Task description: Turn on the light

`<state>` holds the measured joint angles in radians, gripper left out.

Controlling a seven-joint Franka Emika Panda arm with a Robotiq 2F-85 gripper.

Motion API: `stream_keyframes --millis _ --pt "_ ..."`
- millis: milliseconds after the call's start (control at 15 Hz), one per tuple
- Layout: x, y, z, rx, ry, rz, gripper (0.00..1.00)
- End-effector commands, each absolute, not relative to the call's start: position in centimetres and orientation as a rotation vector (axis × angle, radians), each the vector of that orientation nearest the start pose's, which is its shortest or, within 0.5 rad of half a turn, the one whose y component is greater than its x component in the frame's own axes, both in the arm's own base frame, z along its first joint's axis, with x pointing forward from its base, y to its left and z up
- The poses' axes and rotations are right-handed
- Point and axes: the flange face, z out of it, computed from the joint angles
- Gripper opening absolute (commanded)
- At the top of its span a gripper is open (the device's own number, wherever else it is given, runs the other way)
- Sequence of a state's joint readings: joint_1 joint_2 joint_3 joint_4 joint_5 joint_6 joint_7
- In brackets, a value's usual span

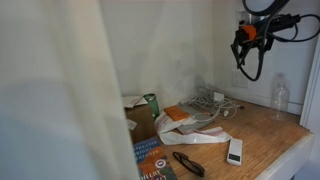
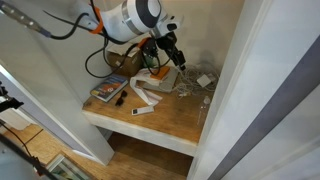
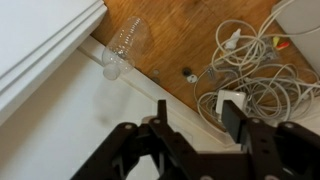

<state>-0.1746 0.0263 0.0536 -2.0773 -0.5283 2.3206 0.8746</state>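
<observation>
I cannot make out a lamp or a light switch in any view. My gripper hangs high above the back right of the wooden desk, close to the white wall, and also shows in an exterior view. In the wrist view its two black fingers stand apart with nothing between them. Below them lie a tangle of white cables and a white power adapter.
A clear plastic bottle stands by the wall. On the desk are a white remote, books, a cardboard box, a green can and a black object. White walls enclose the alcove.
</observation>
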Motion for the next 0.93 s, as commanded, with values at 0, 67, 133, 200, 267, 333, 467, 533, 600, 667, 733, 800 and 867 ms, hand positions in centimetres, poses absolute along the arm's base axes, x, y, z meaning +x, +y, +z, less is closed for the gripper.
stream_keyframes --millis 0,67,133,200,267,333,467,533,600,667,733,800,867 --pt "61.4 -8.8 42.3 -3.115 1.338 -0.728 0.3" --pt "62.2 -9.2 41.7 -3.09 1.402 -0.75 0.23" --pt "63.0 -9.4 41.1 -3.069 1.454 -0.77 0.16" --pt "63.8 -9.6 40.5 -3.047 1.508 -0.785 0.09" --pt "64.5 -9.9 39.8 -3.02 1.56 -0.793 0.01" --pt "65.2 -10.3 39.2 -2.989 1.614 -0.822 0.0" --pt "66.4 -11.1 38.1 -2.944 1.703 -0.874 0.0" --pt "66.8 -11.5 37.5 -2.919 1.743 -0.878 0.0" --pt "67.3 -11.9 37.1 -2.899 1.778 -0.899 0.0" --pt "67.8 -12.3 36.5 -2.877 1.815 -0.909 0.0" --pt "68.2 -12.8 36.0 -2.853 1.842 -0.916 0.0" --pt "68.6 -13.2 35.4 -2.841 1.868 -0.929 0.0" --pt "69.0 -13.6 34.9 -2.837 1.888 -0.941 0.0"
